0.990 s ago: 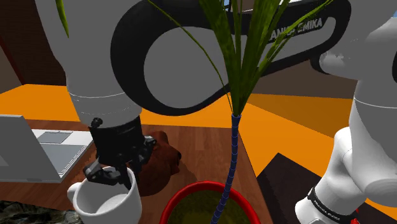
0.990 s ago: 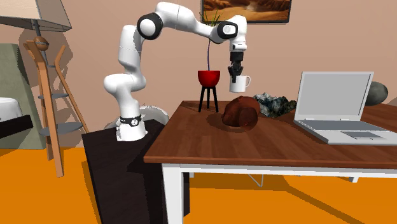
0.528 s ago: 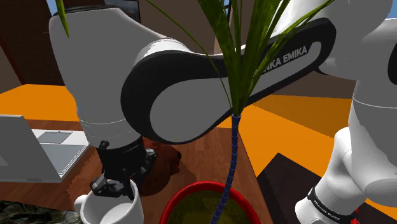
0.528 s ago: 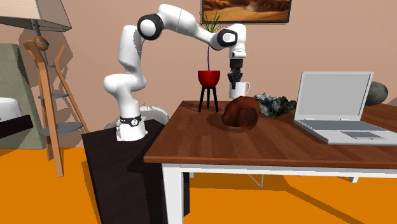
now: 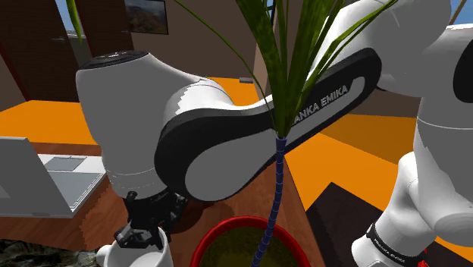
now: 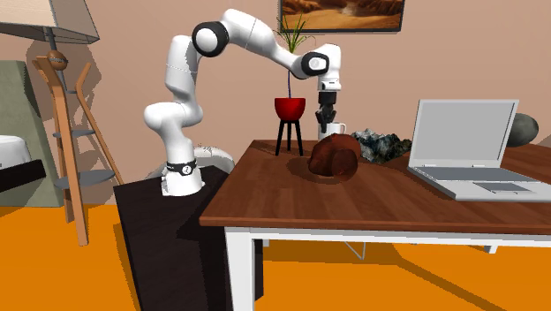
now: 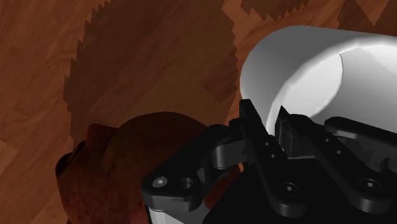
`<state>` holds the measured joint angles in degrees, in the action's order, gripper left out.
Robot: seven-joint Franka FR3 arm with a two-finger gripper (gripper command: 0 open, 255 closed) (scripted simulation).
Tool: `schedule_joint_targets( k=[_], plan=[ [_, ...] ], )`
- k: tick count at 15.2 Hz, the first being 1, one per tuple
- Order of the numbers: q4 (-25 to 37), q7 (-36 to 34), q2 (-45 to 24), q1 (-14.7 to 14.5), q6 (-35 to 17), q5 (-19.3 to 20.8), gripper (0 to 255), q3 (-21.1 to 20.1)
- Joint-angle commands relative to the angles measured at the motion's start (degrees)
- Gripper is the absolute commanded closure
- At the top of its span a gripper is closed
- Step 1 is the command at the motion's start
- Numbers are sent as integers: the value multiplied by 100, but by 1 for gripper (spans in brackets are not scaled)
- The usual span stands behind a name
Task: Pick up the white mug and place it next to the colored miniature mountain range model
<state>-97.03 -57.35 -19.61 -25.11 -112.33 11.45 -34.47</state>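
Note:
My black gripper [image 6: 328,116] is shut on the rim of the white mug [image 6: 339,129], which hangs low over the wooden table [image 6: 388,199] behind a brown lumpy object [image 6: 334,157]. In the wrist view the gripper [image 7: 271,121] clasps the mug's wall, and the mug [image 7: 312,67] is open toward the camera. In the shoulder view the gripper [image 5: 148,227] stands over the mug [image 5: 144,256] at the bottom edge. The miniature mountain range model [image 6: 381,146], grey-green and jagged, lies on the table just to the second exterior view's right of the mug.
A red plant pot [image 6: 290,108] on a dark stand is at the table's back corner, close to the arm; its leaves [image 5: 288,53] cross the shoulder view. An open laptop [image 6: 466,146] sits beyond the model. The brown object [image 7: 127,168] lies beside the gripper.
The arm has lowered the mug toward the table, so it now sits partly hidden behind the brown object. The grip on the rim is unchanged.

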Motion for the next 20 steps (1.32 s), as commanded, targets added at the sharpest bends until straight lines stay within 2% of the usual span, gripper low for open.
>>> schedule_joint_targets(
  k=[1, 10, 18, 19, 20],
  plan=[
    [-103, -28, -48, -8, -148, 37, 255, 15],
    [-473, -157, -330, -61, -753, 243, 255, 112],
    [-473, -157, -330, -61, -753, 243, 255, 112],
    [-473, -156, -330, -61, -753, 243, 0, 112],
    [-475, -156, -328, -60, -753, 242, 0, 112]
  ],
)
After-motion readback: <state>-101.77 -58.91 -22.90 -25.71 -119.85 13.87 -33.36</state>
